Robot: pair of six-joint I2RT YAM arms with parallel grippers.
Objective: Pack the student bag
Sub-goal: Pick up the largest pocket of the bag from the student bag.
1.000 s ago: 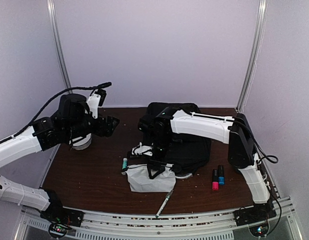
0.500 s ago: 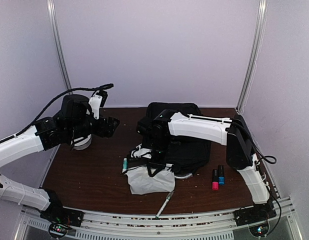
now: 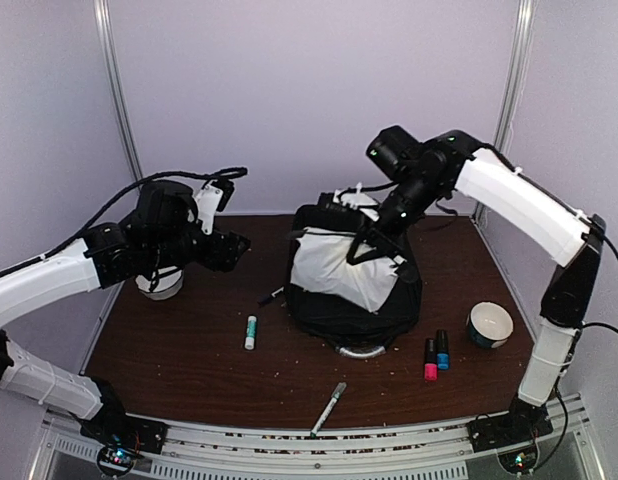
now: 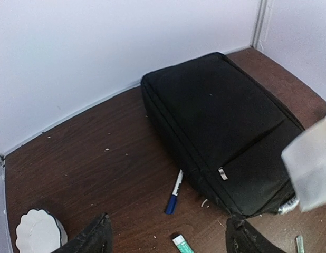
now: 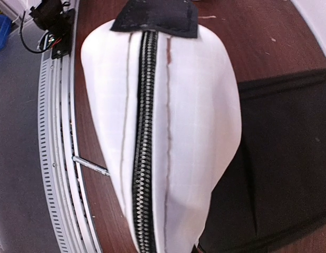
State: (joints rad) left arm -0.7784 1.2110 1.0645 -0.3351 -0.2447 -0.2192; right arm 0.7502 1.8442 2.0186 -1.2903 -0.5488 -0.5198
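The student bag (image 3: 344, 312) is a large black backpack lying flat at the middle back of the table; the left wrist view shows its zippered front (image 4: 221, 126). A white zippered pouch (image 3: 339, 265) hangs over the bag, and my right gripper (image 3: 372, 243) is shut on its upper right edge. In the right wrist view the pouch (image 5: 163, 121) fills the frame, with the bag (image 5: 289, 158) below it; the fingers are hidden there. My left gripper (image 3: 234, 245) hovers left of the bag, open and empty (image 4: 168, 232).
A blue pen (image 4: 174, 191) lies against the bag's left side, with a green-and-white marker (image 3: 250, 331) nearer me. A silver pen (image 3: 329, 406) lies at the front edge. Pink (image 3: 430, 360) and blue (image 3: 442, 352) markers and a white bowl (image 3: 490, 324) are on the right. A white cup (image 3: 159, 285) is on the left.
My right arm has closed on the white pouch and lifted it from the table in front of the bag to above the bag. The left gripper drifted slightly right.
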